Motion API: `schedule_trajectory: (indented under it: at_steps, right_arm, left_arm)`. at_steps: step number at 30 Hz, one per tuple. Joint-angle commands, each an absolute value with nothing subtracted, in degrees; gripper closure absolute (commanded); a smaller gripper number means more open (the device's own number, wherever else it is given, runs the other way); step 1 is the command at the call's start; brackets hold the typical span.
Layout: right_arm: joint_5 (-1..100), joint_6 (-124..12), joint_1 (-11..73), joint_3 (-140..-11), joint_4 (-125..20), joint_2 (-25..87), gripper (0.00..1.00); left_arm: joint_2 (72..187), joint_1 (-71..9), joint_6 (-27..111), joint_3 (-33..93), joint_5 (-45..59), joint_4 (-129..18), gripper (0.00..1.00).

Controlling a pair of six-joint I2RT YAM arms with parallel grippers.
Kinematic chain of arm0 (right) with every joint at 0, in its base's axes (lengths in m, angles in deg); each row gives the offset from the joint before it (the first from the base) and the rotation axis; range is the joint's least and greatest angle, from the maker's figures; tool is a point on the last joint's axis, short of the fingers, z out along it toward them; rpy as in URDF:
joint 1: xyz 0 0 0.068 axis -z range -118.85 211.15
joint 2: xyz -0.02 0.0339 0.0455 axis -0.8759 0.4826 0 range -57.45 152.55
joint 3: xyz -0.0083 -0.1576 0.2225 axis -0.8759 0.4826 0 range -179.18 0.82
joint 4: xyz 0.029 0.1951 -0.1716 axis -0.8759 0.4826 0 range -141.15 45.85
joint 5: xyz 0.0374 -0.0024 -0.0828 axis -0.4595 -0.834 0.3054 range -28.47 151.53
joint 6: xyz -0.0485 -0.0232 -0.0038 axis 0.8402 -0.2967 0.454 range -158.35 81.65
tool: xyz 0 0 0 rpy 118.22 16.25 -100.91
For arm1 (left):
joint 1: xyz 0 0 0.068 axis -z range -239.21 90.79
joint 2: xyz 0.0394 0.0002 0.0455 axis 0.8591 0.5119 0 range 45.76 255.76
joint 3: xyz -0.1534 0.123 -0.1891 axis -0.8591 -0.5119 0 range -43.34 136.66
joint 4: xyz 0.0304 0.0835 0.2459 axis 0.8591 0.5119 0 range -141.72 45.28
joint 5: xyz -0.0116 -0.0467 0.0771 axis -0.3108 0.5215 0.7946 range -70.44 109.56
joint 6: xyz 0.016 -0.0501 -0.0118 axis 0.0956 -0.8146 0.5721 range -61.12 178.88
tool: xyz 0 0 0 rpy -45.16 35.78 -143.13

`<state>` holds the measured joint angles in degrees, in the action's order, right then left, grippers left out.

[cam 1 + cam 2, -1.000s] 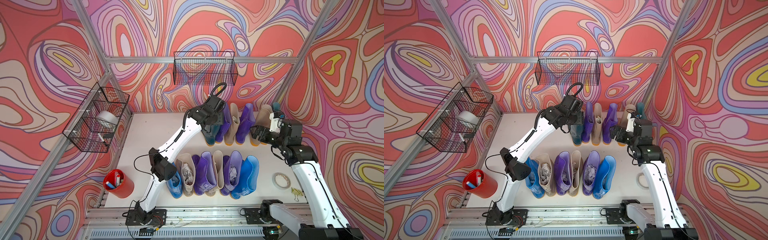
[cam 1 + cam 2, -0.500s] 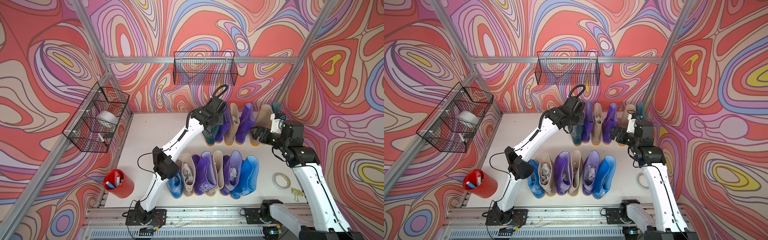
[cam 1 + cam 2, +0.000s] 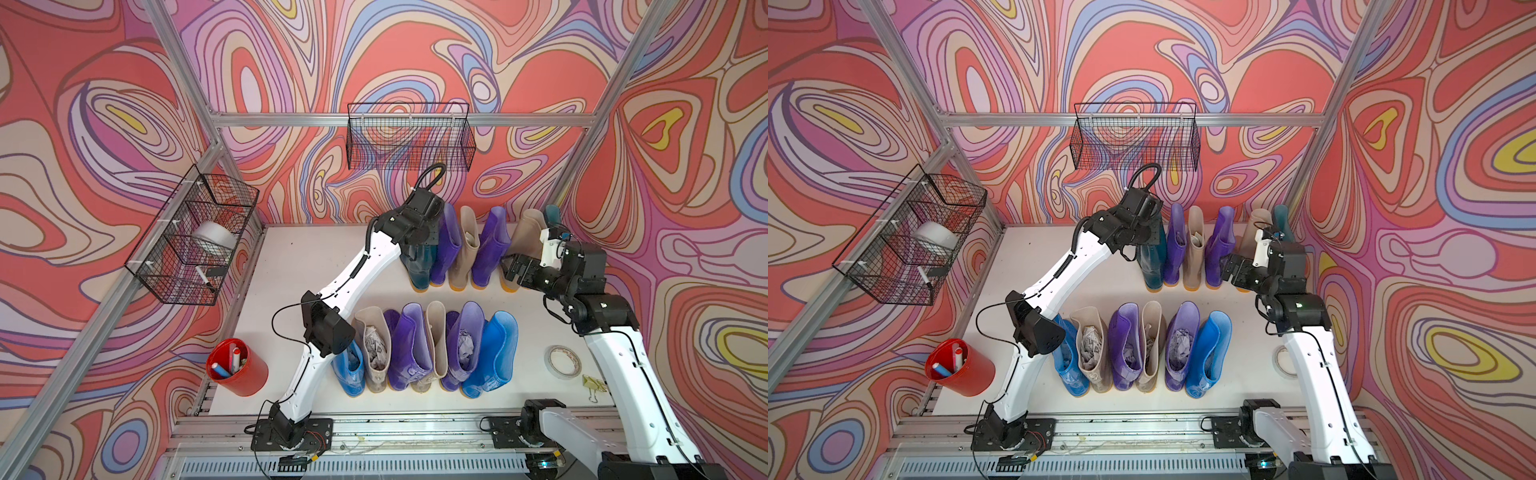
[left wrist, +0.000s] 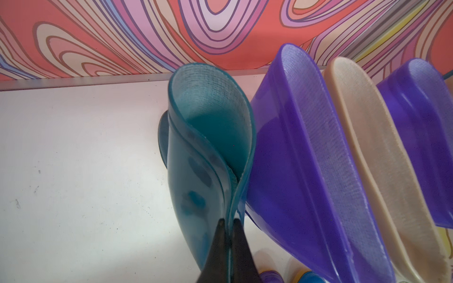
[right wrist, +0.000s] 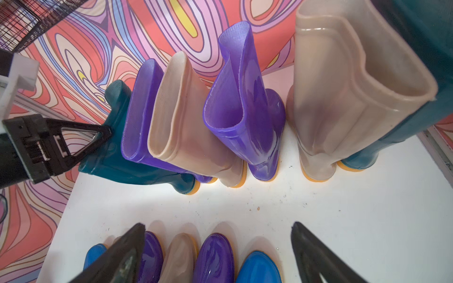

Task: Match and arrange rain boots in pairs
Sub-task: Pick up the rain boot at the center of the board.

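The rain boots stand in two rows on the white table (image 3: 291,257). The back row begins on the left with a teal boot (image 4: 208,137), then purple (image 3: 446,245), beige (image 3: 465,245), purple (image 3: 490,245), beige (image 3: 525,232) and a second teal boot (image 3: 552,212). The front row runs from a blue boot (image 3: 351,374) to another blue one (image 3: 494,353). My left gripper (image 4: 228,223) is shut on the left teal boot's top cuff, pinching the rubber flat. The right gripper (image 5: 218,226) is open and holds nothing, hovering between the rows near the right beige boot (image 5: 343,98).
A red cup (image 3: 237,368) with markers stands at the front left. A tape roll (image 3: 563,361) and a yellow clip (image 3: 594,384) lie at the front right. Wire baskets hang on the back wall (image 3: 409,137) and the left wall (image 3: 191,245). The back row stands close to the rear wall.
The left gripper has closed on the teal boot's cuff, and the left arm has shifted slightly toward the back row. The right arm has stayed where it was.
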<state>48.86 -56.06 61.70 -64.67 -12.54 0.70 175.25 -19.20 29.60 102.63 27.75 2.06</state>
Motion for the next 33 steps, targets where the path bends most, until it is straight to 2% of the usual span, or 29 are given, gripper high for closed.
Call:
schedule_trajectory:
  at_steps: [1, 20, 33]
  right_arm:
    - [49.47, -56.54, 61.40, -63.37, -12.63, -0.14, 0.06]
    - [50.32, -57.24, 61.37, -61.54, -13.03, -0.27, 0.07]
    - [51.04, -56.80, 61.33, -61.01, -13.18, 0.34, 0.07]
  left_arm:
    - [172.81, -21.10, 32.44, 104.91, 29.58, 1.01, 1.00]
    - [164.90, -28.99, 44.58, 105.09, 29.36, -0.19, 1.00]
    - [159.65, -38.60, 52.53, 102.16, 24.70, 2.82, 1.00]
